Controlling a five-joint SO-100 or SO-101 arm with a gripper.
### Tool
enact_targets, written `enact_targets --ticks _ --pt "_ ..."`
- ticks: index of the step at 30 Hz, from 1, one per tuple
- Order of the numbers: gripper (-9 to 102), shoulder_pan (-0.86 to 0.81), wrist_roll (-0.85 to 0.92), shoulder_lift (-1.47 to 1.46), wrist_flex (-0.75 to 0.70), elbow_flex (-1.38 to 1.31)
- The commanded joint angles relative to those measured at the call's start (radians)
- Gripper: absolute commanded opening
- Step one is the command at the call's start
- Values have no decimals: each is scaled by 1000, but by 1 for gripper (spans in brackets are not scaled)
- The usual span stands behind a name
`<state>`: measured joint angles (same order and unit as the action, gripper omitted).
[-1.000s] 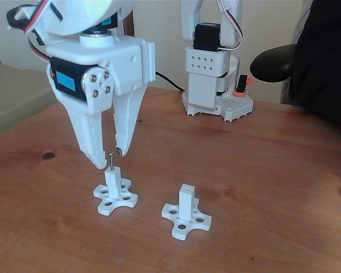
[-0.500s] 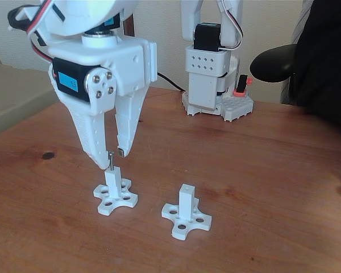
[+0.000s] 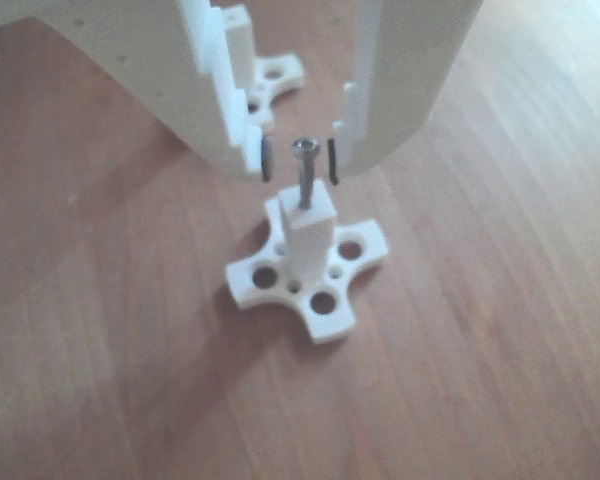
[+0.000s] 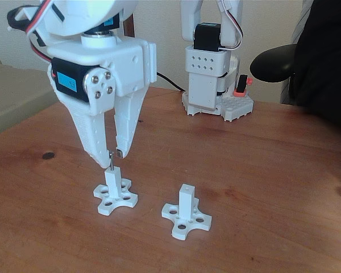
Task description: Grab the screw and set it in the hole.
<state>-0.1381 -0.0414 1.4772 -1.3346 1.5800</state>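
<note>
The tool (image 3: 300, 160) stands open, its pads flanking the screw (image 3: 304, 175) without touching; the screw's lower shank is hidden inside the post (image 3: 308, 235), the hole itself unseen.

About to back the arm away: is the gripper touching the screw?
Apart. In the other view the screw stands in the post, with bare gaps between its head and the finger pads on either side; gripper open.

Soft daylight fills both views — apparently from the upper right. The other view is blurred and washed-out, the hand (image 3: 300, 160) nearly overexposed; the fixed view is sharper, with faint shadows on the worktop (image 4: 261, 165).
</note>
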Motion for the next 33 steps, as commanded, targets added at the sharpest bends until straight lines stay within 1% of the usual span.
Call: enact_targets --ticks 1,33 --pt "6 -5 11 12 12 -101" --pt "2 -12 18 5 21 -112"
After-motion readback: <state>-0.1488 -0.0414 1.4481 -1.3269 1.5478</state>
